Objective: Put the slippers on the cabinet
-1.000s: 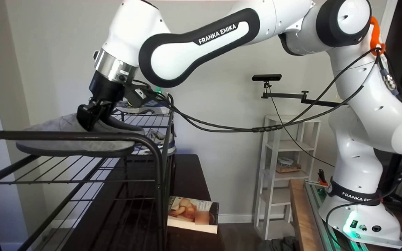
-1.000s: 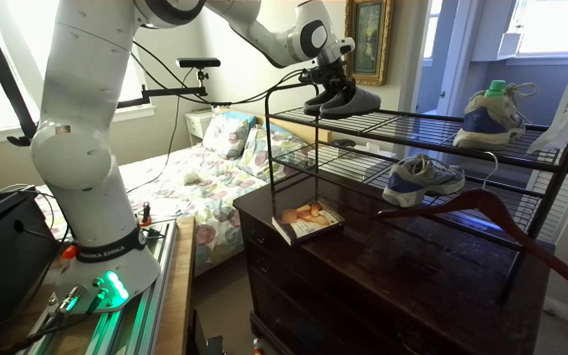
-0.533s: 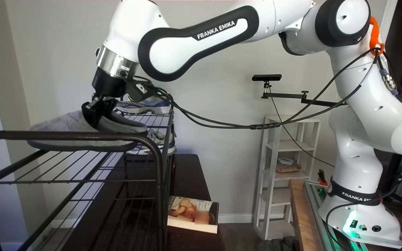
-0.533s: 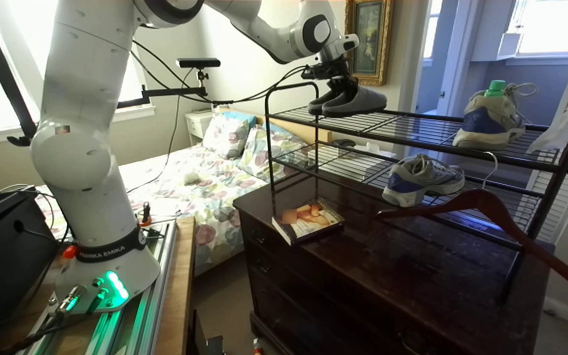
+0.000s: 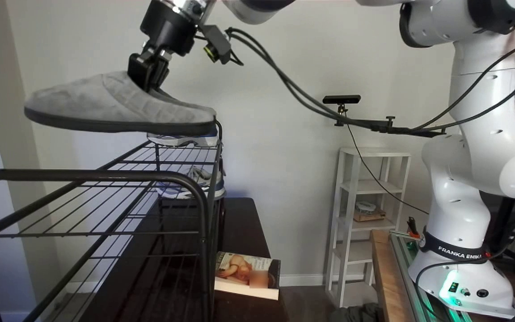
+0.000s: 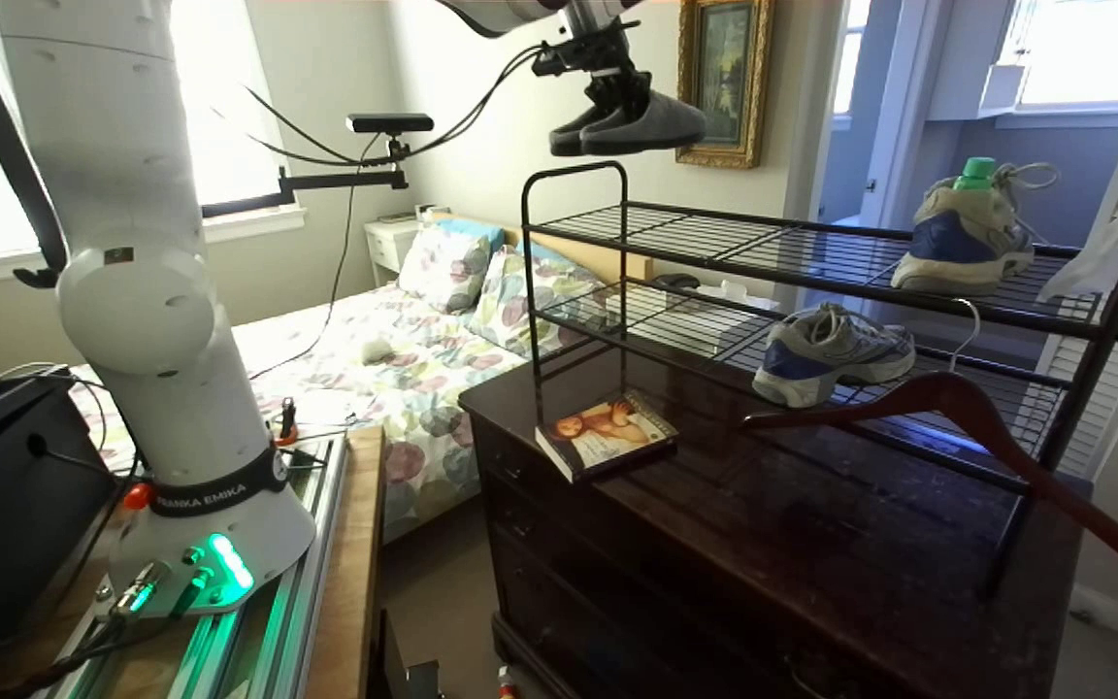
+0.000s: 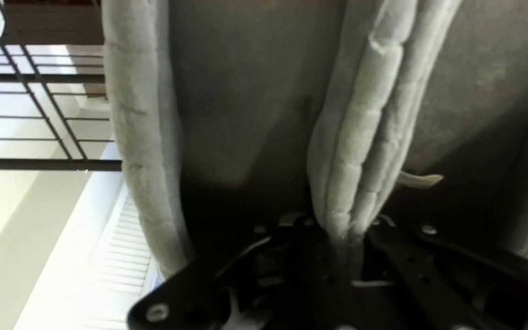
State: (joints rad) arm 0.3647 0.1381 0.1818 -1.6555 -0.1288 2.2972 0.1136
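The grey slippers hang side by side, soles down, above the black wire rack in both exterior views; they also show as a dark pair. My gripper is shut on the slippers' adjoining inner sides. In the wrist view, the two padded edges are pinched together between the fingers. The far slipper is mostly hidden behind the near one in an exterior view. The cabinet is dark brown with a flat top, below the rack; its top also shows in an exterior view.
The black wire rack stands on the cabinet, with a sneaker on its top shelf and another shoe lower. A book lies on the cabinet's near corner. A wooden hanger leans in front of the rack.
My gripper has risen with both slippers, from close over the rack's top shelf to well above its end rail. It has also moved back toward the robot's base.
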